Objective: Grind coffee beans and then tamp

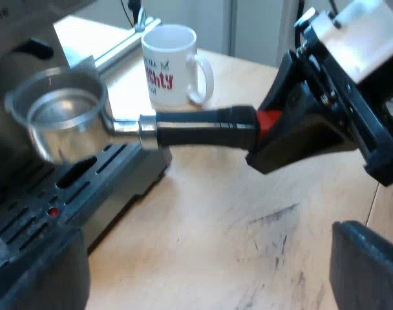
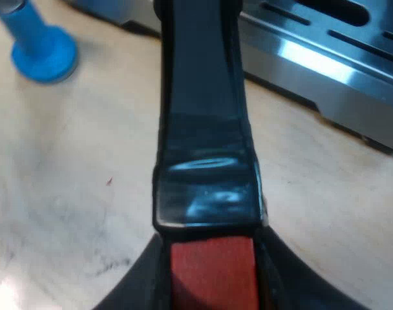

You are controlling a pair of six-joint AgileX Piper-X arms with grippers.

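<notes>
**Holder gripped at red end, over the drip tray**

One metal holder [image 1: 67,113], its round cup sitting just above the drip tray [image 1: 61,194] at the front of the one espresso machine [image 1: 15,32]. Inside of cup shows bare shiny metal. One dark handle [image 1: 196,126] sticks out level from the cup, away from the machine and over the table [image 1: 235,226]. Handle finishes in one red end [image 1: 269,119].

Two claws. Right claw [image 1: 274,132] is clamped on the red end, one black finger on each side. Right wrist view confirms it, with the red end pinched between the fingers.

Left claw [image 1: 203,258] hangs near the drip tray, fingers spread wide apart with bare table between them, holding nothing.

One blue tamper [image 2: 41,45] stands on the table near the machine's base, apart from the handle. One white mug [image 1: 170,64] with red lettering stands upright on the table beyond the handle, its own handle facing away from the machine.
</notes>
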